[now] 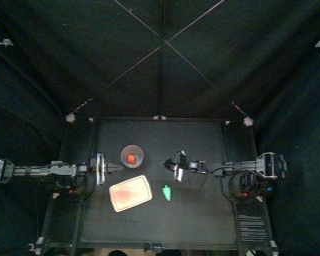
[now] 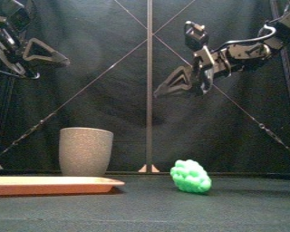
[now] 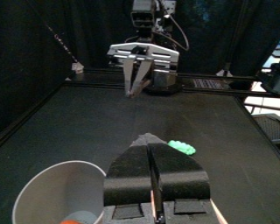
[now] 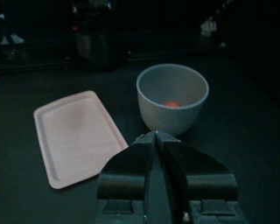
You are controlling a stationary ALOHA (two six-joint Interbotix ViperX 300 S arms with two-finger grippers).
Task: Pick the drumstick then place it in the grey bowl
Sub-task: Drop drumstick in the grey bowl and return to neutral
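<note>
The tall grey speckled cup (image 1: 131,156) stands upright at the table's middle left. A small orange-red toy (image 4: 175,105), the drumstick as far as I can tell, lies at its bottom and also shows as the orange bit (image 3: 73,219) in the left wrist view. My right gripper (image 2: 172,87) hangs high above the table, right of the cup, shut and holding nothing; its tips (image 4: 161,136) point toward the cup (image 4: 173,96). My left gripper (image 3: 149,140) is shut and empty, raised just left of the cup (image 3: 63,192).
A flat pink tray (image 1: 131,193) lies in front of the cup, bare. A green toy vegetable (image 2: 191,176) sits on the table to the tray's right, below the right gripper. The right half of the table holds nothing else.
</note>
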